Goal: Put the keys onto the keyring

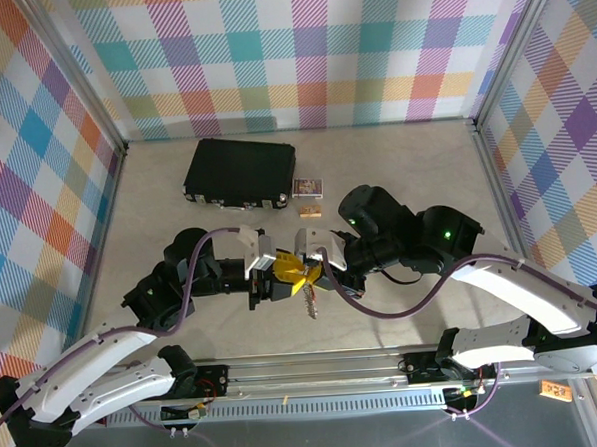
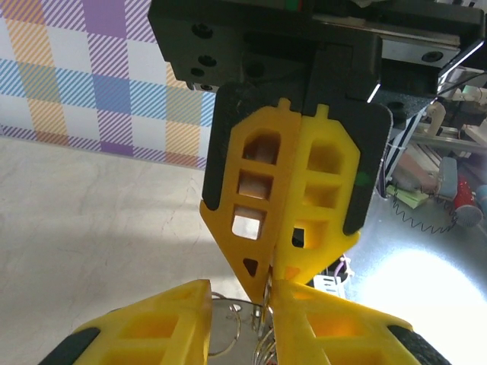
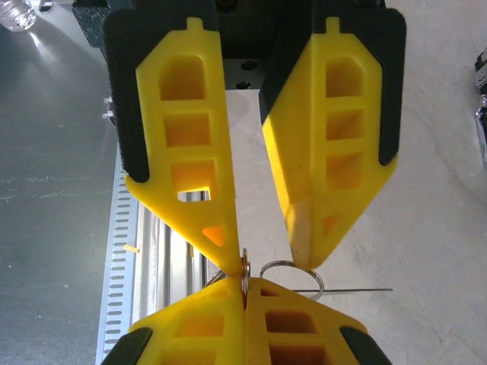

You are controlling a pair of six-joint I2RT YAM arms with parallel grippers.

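The keys (image 3: pixel 245 268) were held above the near middle of the desk (image 1: pixel 406 178), pinched by the pressed-together right tool (image 3: pixel 245 287); the left tool (image 2: pixel 242 304) was spread opposite, tip to tip.

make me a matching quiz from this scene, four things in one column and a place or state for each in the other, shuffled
Things:
1 case
2 tan block
3 left gripper
4 right gripper

Places or states:
a shut on the keys
b far side of the table, left of the card box
c fingers apart
d just nearer than the card box

Pairs: 1-b, 2-d, 3-c, 4-a
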